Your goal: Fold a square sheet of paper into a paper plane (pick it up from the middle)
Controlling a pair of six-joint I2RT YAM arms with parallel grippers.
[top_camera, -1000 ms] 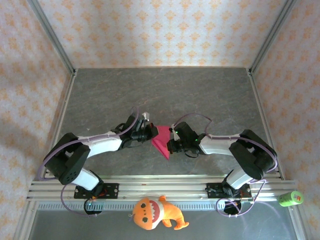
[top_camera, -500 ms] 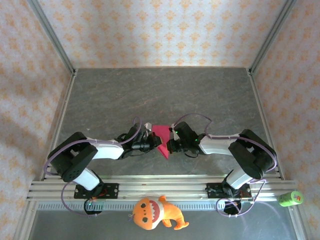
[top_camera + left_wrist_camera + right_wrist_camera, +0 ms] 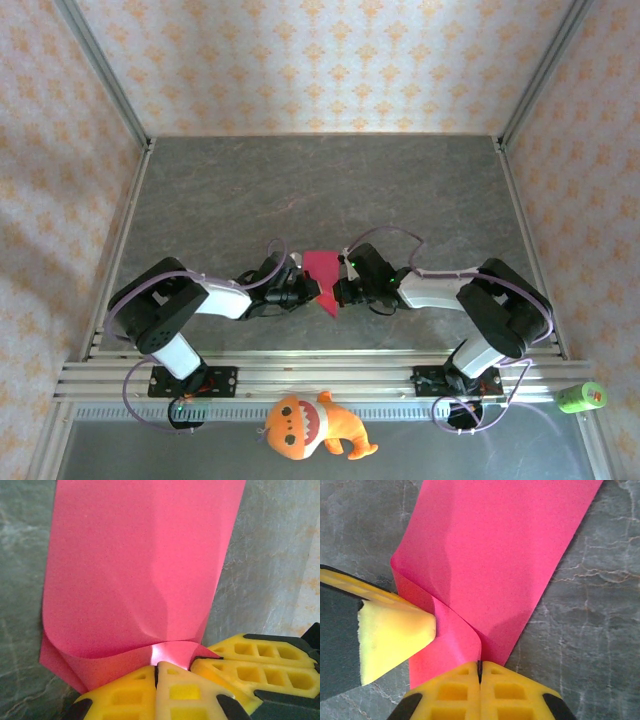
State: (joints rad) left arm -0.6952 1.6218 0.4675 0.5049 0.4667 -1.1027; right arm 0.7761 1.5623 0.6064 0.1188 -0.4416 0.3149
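Observation:
The square sheet of paper, magenta-pink and folded into a narrow strip with a curled fold, is held between the two arms over the middle of the table. My right gripper is shut, with the sheet's lower edge running into the seam between its fingers. My left gripper is shut too. Its tips press against the sheet's fold, and I see no paper in its seam. The right gripper's fingers sit close beside the left one's, and a left finger touches the fold.
The grey stone table is walled on three sides by patterned panels. An aluminium rail carries both arm bases at the near edge. In front of it lie an orange plush toy and, at the right, a green cylinder.
The left gripper has swung toward the near edge along the sheet's left side, staying shut. The sheet's far end is still a flat edge. The right arm has not moved.

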